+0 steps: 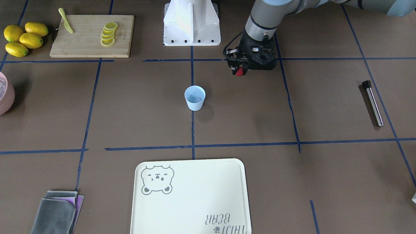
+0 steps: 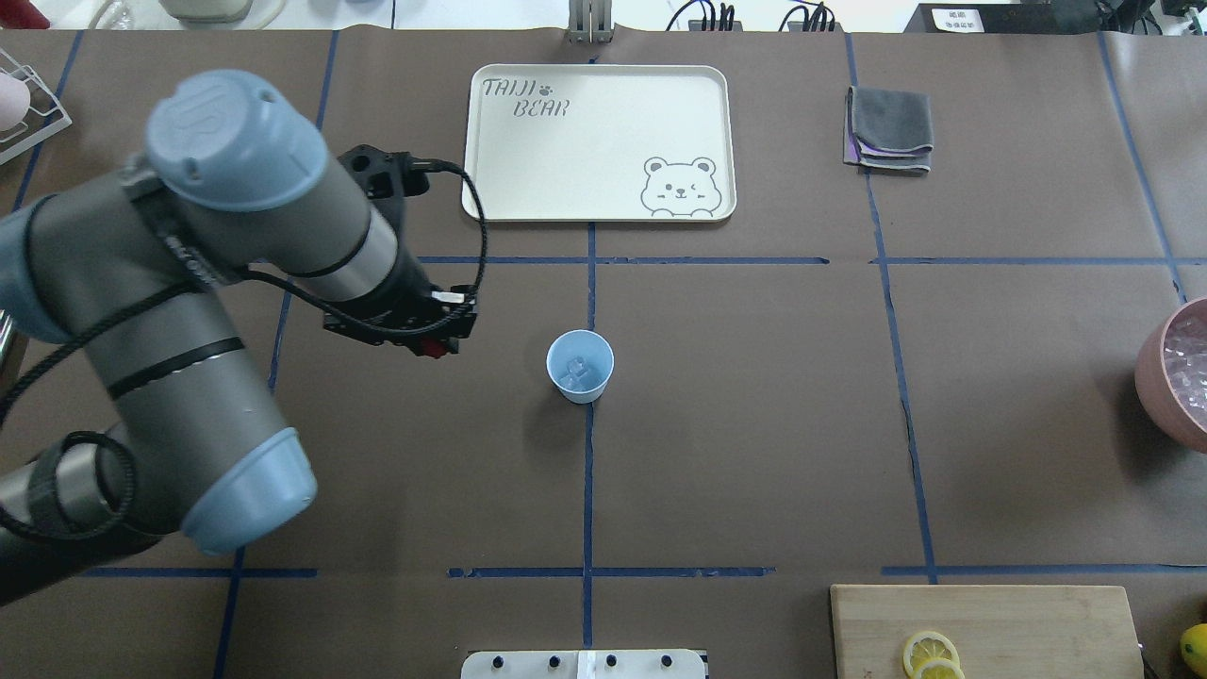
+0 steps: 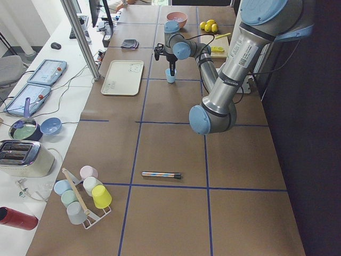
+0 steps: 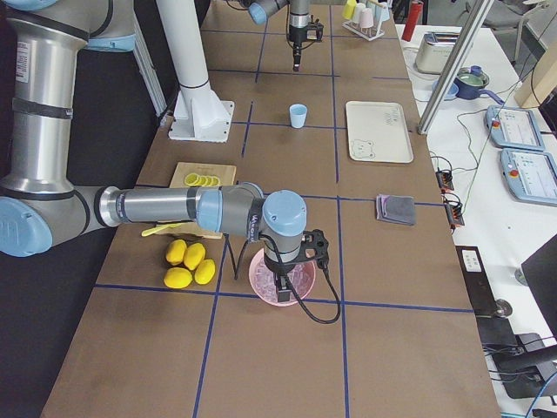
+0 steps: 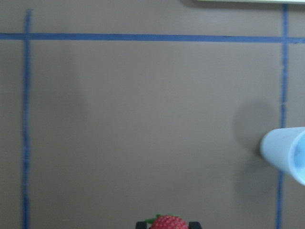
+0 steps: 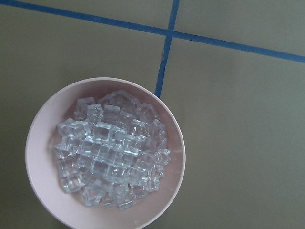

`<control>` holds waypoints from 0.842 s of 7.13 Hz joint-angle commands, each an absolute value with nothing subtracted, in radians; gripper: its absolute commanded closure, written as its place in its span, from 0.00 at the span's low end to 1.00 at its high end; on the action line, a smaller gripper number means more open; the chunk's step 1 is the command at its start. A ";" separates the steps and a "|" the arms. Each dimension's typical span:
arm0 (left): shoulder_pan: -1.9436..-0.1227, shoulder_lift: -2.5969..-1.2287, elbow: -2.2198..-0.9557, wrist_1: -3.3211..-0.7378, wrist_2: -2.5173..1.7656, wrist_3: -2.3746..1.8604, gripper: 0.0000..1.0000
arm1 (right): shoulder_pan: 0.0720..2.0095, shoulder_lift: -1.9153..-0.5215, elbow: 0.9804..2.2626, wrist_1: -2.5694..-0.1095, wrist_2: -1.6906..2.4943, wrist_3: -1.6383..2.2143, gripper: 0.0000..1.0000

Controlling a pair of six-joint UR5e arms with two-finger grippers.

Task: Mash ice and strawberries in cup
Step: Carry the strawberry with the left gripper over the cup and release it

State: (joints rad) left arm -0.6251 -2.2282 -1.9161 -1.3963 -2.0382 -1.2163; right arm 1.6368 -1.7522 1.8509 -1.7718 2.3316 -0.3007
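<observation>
A wooden cutting board [image 1: 91,35] lies closest to the robot, on the near side of the cup [image 2: 580,366] and off to its right. On the board are a row of lemon slices [image 1: 109,34] and a yellow knife [image 1: 66,24]. Four whole lemons [image 1: 24,39] lie farther right of the cup than the board does.

The pale blue cup stands upright at the middle of the worktop [image 2: 754,424], on a line of blue tape. A few pieces of ice [image 2: 577,370] lie in its bottom.

The left end effector [image 1: 239,71] hangs to the cup's left, apart from it, pointing down and raised above the worktop. Its fingers [image 5: 193,224] are closed on a red strawberry [image 5: 167,223] with a bit of green at the top. The left wrist view shows the berry between the two black tips and the cup at its right edge. A metal rod [image 1: 373,103] with a black end lies flat much farther left of the cup.

A pink bowl [image 6: 35,143] stands well to the cup's right, heaped with ice cubes [image 6: 109,152]. The right end effector [image 4: 281,287] hangs above this bowl, and I cannot tell whether it is open or closed.

A pale tray [image 2: 603,189] with a bear drawn in one corner lies beyond the cup. A folded grey cloth [image 2: 891,127] lies beyond the cup and to its right.
</observation>
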 commanded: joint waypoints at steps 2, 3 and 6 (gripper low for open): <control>-0.546 -2.451 -1.686 -1.399 -1.938 -1.334 1.00 | 1.637 -1.753 1.852 -1.772 2.332 -0.301 0.01; -0.546 -2.459 -1.678 -1.399 -1.934 -1.338 1.00 | 1.637 -1.753 1.852 -1.772 2.332 -0.301 0.01; -0.545 -2.462 -1.678 -1.404 -1.934 -1.359 0.00 | 1.637 -1.753 1.853 -1.772 2.332 -0.301 0.01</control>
State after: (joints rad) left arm -0.5455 -2.4587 -1.6793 -1.4014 -1.9350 -1.3540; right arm 1.6367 -1.7533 1.8527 -1.7718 2.3316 -0.3007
